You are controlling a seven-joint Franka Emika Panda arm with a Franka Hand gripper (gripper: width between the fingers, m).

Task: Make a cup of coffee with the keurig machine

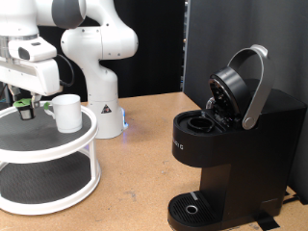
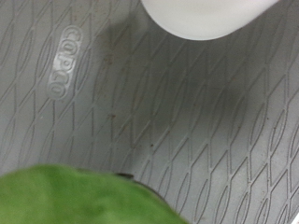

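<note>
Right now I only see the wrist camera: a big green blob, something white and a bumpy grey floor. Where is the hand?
Observer: The gripper is closed on a small green-topped pod. The pod is on the top shelf of a round white stand, at the exterior view's left. The white thing is the cup, upright beside the pod.
Operator: Where is the coffee machine? I can't see it at all.
Observer: The coffee machine is on the table at the exterior view's right, apart from the stand. Its lid is tipped open.
</note>
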